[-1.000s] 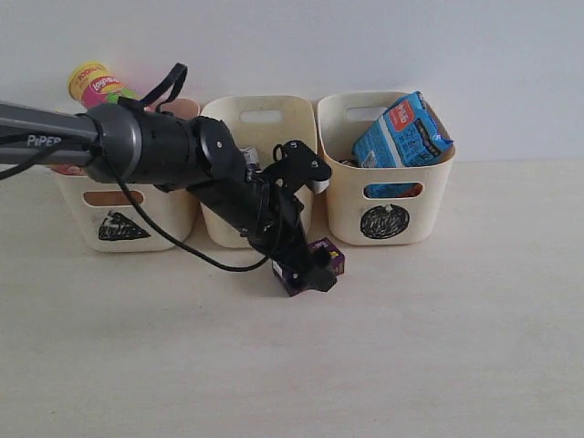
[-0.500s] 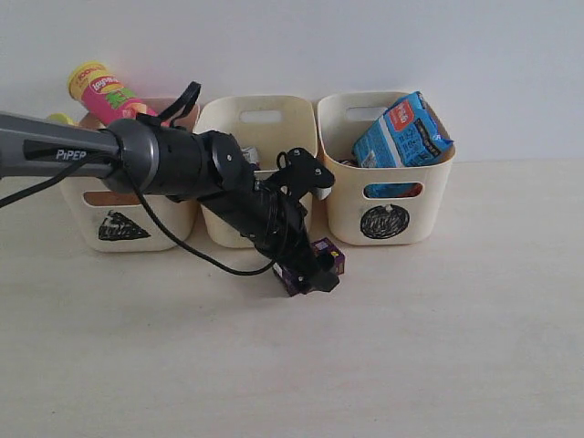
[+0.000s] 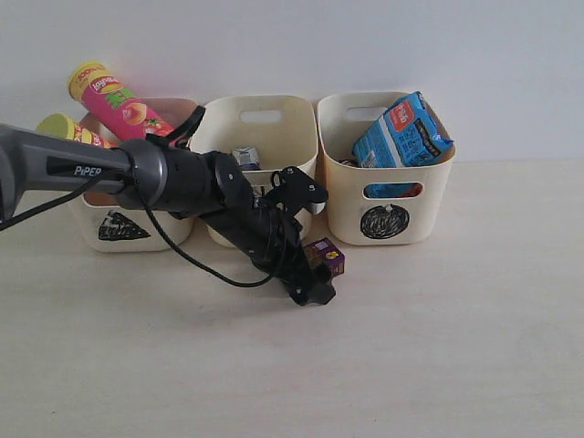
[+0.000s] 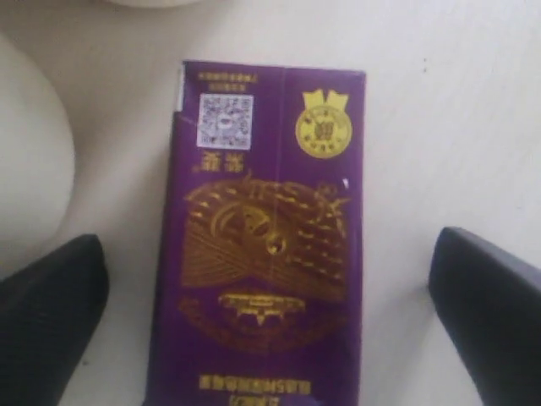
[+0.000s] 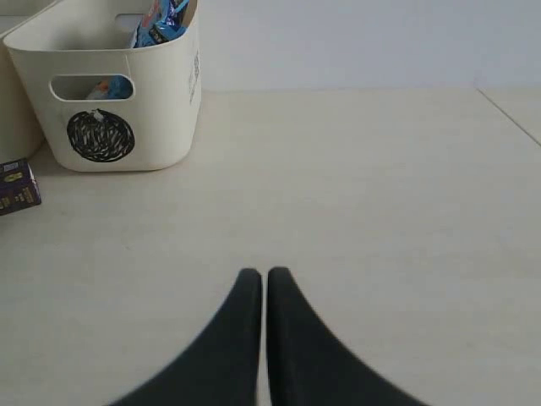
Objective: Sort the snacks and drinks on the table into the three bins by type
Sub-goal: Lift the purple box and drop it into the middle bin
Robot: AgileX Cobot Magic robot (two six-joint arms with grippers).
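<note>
I'm watching the left arm [image 3: 182, 178] covering the front of the middle bin [image 3: 260, 117], so its mark is hiding from me. The purple carton [image 4: 266, 228] is running off the left wrist picture's edge. The small grey item [image 3: 245, 155] in that bin is showing too small to name.

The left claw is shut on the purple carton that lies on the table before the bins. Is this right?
No. The left claw is open, not shut: the left wrist view shows its fingers apart from the purple carton on both sides. The rest is right.
</note>
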